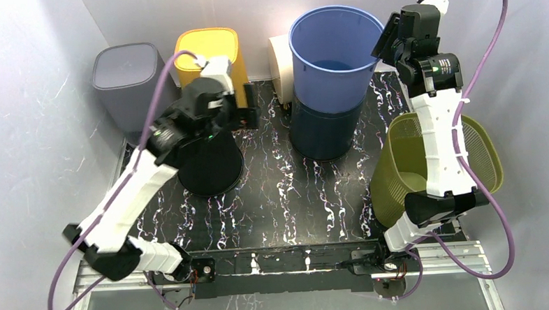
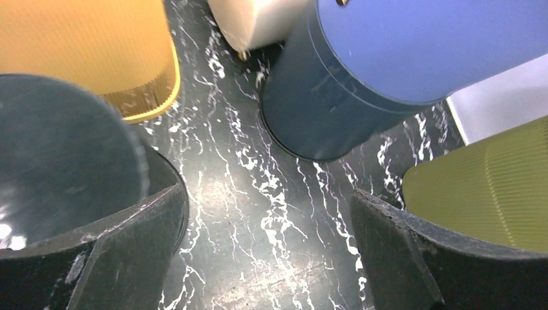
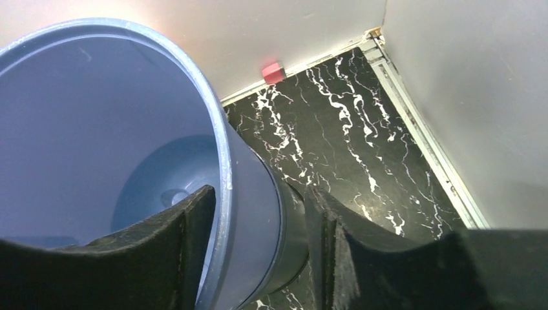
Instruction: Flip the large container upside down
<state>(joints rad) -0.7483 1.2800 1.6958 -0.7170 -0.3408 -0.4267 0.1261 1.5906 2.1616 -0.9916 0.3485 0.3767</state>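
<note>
The large blue bucket (image 1: 334,61) stands upright, mouth up, at the back middle of the marbled black table (image 1: 287,189), seated in a darker blue bucket (image 1: 323,135) that shows below it. The right claw (image 1: 387,40) is at the bucket's right rim. In the right wrist view it (image 3: 258,200) straddles that rim: one finger (image 3: 168,245) is inside the bucket against the inner wall, and the other (image 3: 329,245) is outside, with a narrow dark gap between it and the outer wall. The jaws stand partly apart around the rim and are not clamped on it. The left claw (image 1: 252,107) is well to the left of the blue bucket, just beside the top of an upturned black bin (image 1: 212,161). Its fingers are spread wide with nothing between them but bare table, as the left wrist view (image 2: 266,200) shows. The two stacked buckets lie ahead of it in that view. Behind the black bin stand a yellow bin (image 1: 208,49) and a grey bin (image 1: 125,71). A white container (image 1: 279,64) sits just beside the blue bucket on its left. An olive mesh basket (image 1: 481,153) stands at the right edge, near the right arm.
</note>
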